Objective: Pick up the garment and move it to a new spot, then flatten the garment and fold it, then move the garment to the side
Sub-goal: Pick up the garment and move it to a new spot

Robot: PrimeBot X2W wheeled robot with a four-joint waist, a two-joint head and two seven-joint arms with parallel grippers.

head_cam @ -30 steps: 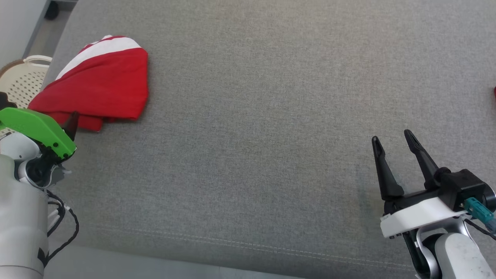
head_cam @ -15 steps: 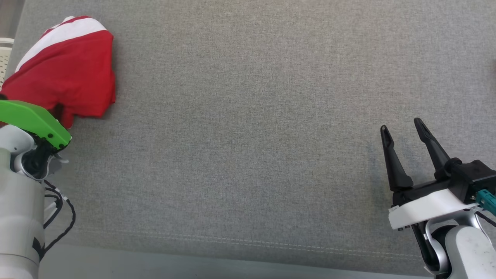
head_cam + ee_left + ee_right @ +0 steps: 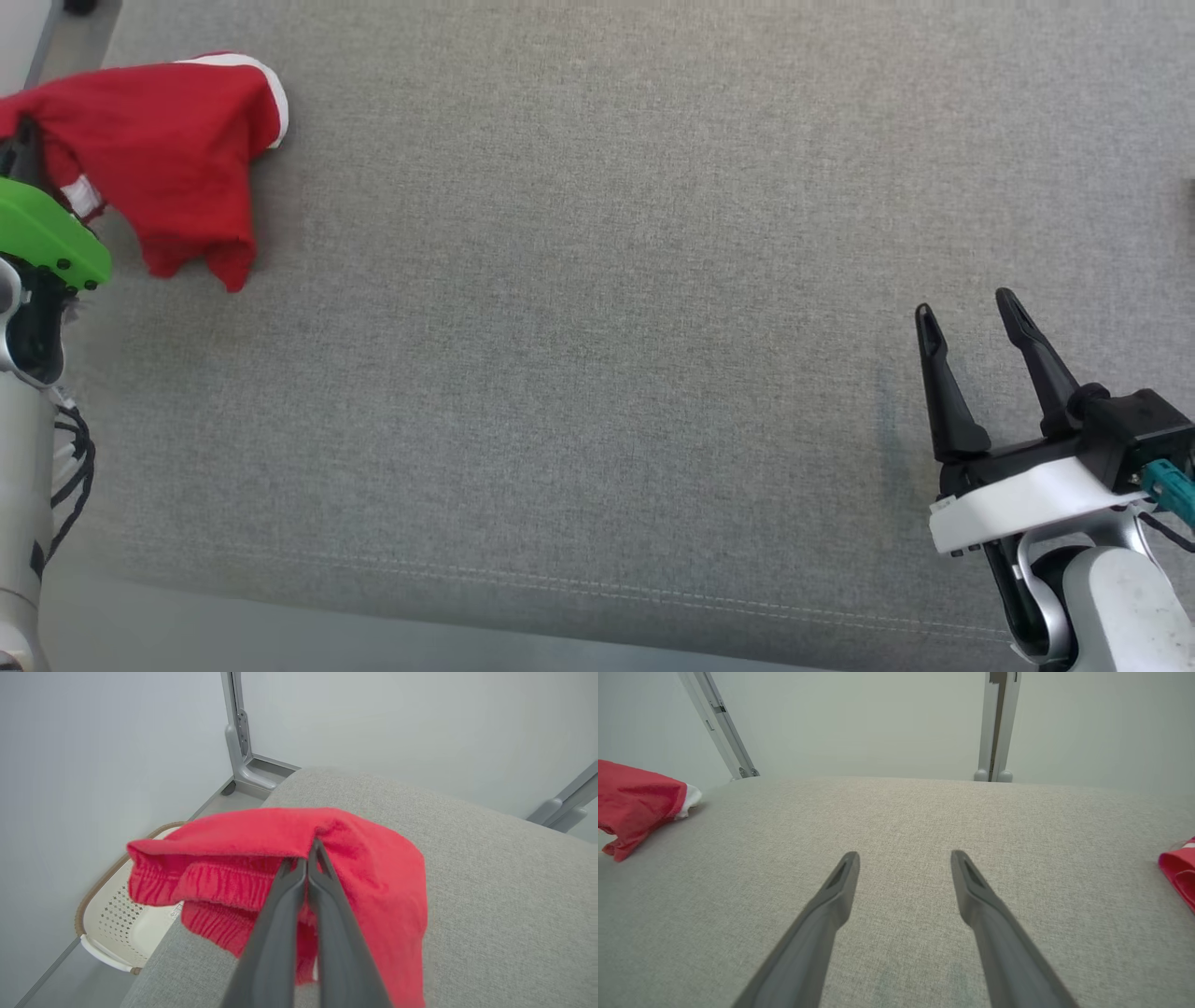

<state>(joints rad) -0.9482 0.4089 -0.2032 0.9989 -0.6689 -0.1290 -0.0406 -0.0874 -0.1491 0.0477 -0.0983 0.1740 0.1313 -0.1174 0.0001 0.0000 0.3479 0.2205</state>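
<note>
The left gripper (image 3: pixel 310 858) is pinching a red knit garment with white trim (image 3: pixel 177 140) near the far left corner of a grey woven-fabric cushion (image 3: pixel 597 373). Its two dark fingers are pressing together on a fold of cloth just above the gathered elastic band. A small white tag (image 3: pixel 176 909) is peeking out beneath that band, its print too small to read. The garment is bunching and draping, so its full shape is hidden. Its long axis seems to be running left to right across the cushion, the white-trimmed end pointing right. The frame's left edge is cutting off the garment's left end in the head view. The right gripper (image 3: pixel 968 308) is hovering over the cushion's near right corner, fingers spread apart and holding nothing. A second red cloth (image 3: pixel 1178 868) is lying at the cushion's right edge, cut off by the frame. A white perforated plastic basket with a brown rim (image 3: pixel 117 914) is sitting just beyond the left edge.
</note>
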